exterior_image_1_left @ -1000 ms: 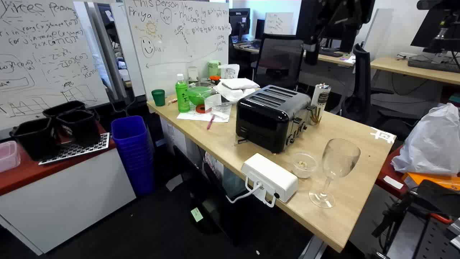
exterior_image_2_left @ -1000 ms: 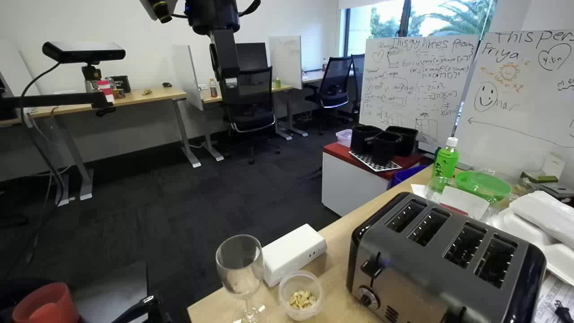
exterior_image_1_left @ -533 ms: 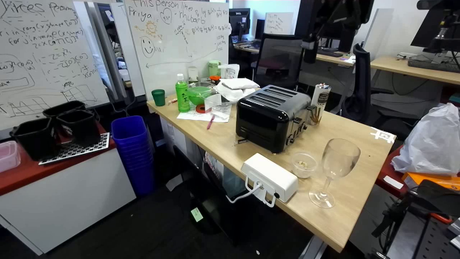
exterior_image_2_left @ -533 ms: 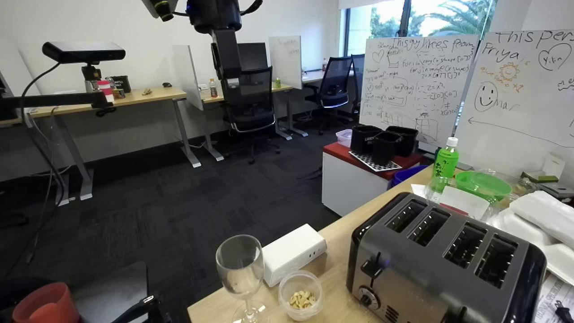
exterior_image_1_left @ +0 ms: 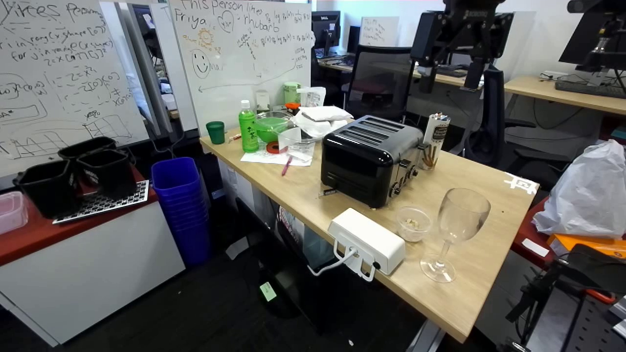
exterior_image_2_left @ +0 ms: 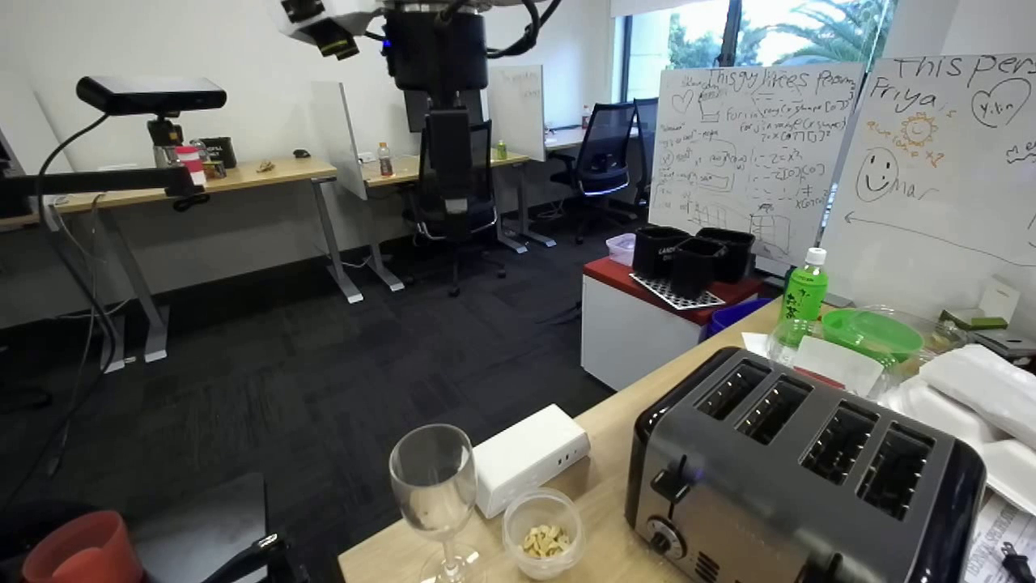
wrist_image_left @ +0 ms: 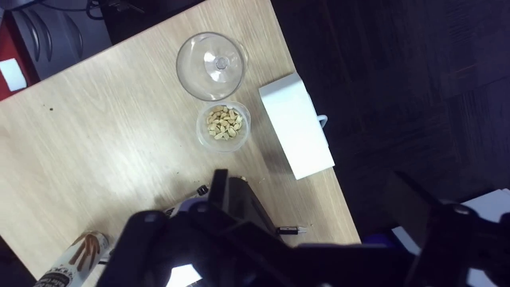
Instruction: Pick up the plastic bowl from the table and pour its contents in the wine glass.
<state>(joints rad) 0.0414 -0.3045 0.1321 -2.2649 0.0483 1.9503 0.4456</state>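
Plastic bowl [wrist_image_left: 219,146] sits on the table [wrist_image_left: 119,143], well below the widely spread hand [exterior_image_1_left: 450,85].

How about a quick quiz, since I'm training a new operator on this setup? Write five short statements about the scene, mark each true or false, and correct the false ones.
1. The small round clear plastic bowl holds pale nuts. True.
2. The bowl hangs in midair. False: it rests on the light wood-topped table, apart from the black two-finger gripper, which is open.
3. The bowl stands between the large clear stemmed wine glass and the black-and-grey four-slot toaster. True.
4. The wine glass lies on its side. False: it stands upright on its foot.
5. In the wrist view, the white rectangular box appears right of the bowl. True.
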